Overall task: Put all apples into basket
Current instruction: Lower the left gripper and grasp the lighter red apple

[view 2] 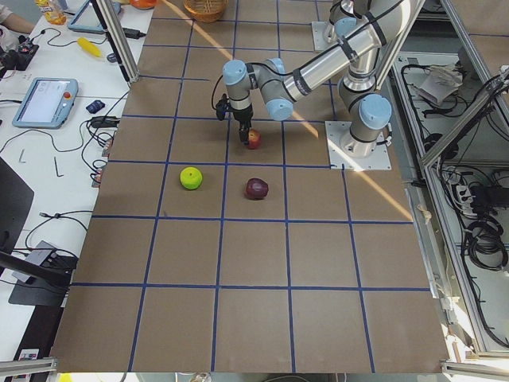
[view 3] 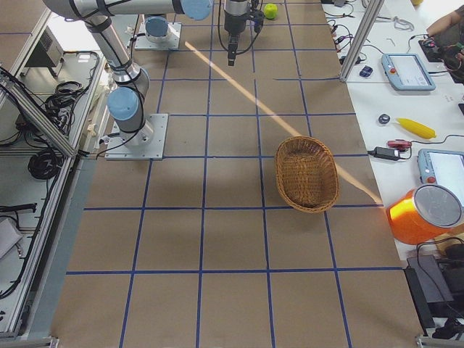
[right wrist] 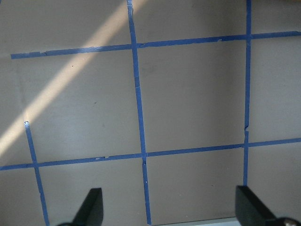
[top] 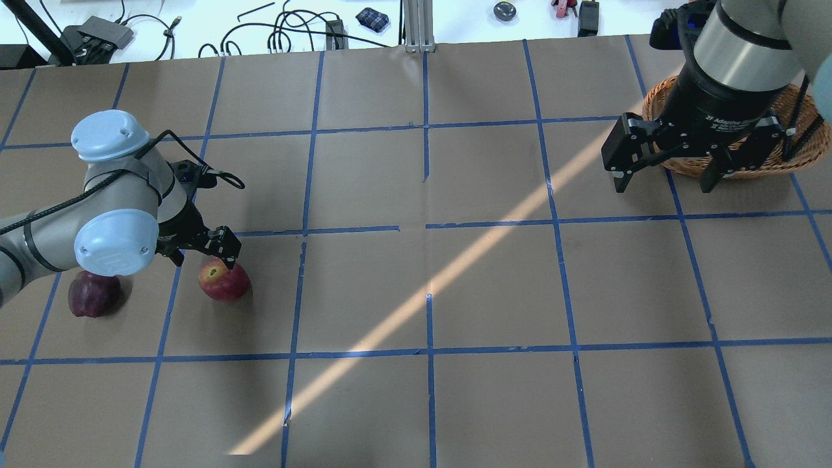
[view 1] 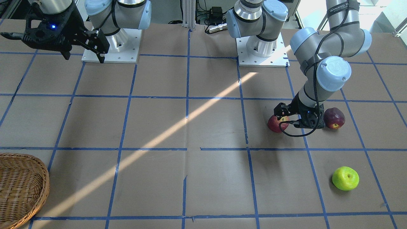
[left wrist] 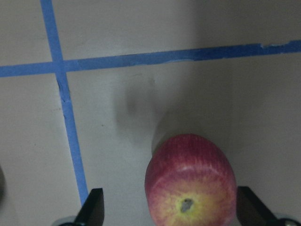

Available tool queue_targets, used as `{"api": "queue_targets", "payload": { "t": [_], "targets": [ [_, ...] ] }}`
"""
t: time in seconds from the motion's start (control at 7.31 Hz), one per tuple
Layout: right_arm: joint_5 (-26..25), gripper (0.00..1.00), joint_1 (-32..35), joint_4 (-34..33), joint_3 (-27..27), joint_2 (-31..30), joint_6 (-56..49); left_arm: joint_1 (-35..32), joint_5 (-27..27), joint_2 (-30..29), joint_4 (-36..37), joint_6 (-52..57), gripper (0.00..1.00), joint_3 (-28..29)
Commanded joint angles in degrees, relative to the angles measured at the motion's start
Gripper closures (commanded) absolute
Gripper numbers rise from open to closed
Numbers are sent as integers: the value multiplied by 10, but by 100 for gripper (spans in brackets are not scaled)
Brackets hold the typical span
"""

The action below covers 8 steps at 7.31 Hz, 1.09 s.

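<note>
The red apple with a yellowish patch lies on the brown table. My left gripper is open just over it, one finger on each side and the apple nearer the right finger. The same apple and left gripper show in the overhead view. The dark maroon apple lies beside them. The lime green apple lies apart, nearer the operators' side. My right gripper is open and empty, held high well back from the wicker basket. The basket holds nothing.
The two arm bases stand at the robot's edge of the table. Blue tape lines grid the brown surface. A side bench carries tablets, a yellow object and an orange container.
</note>
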Motion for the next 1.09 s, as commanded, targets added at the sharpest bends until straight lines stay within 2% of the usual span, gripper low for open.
{"api": "queue_targets", "payload": {
  "t": [0.0, 0.27, 0.68, 0.96],
  "targets": [
    [0, 0, 0, 2, 0, 1, 1, 0, -3, -36, 22, 2, 0, -5],
    [0, 0, 0, 2, -1, 0, 1, -1, -10, -43, 26, 3, 0, -11],
    [2, 0, 0, -3, -1, 1, 1, -5, -13, -15, 15, 3, 0, -6],
    [2, 0, 0, -2, -1, 1, 1, -1, -8, -25, 14, 5, 0, -10]
  ]
}}
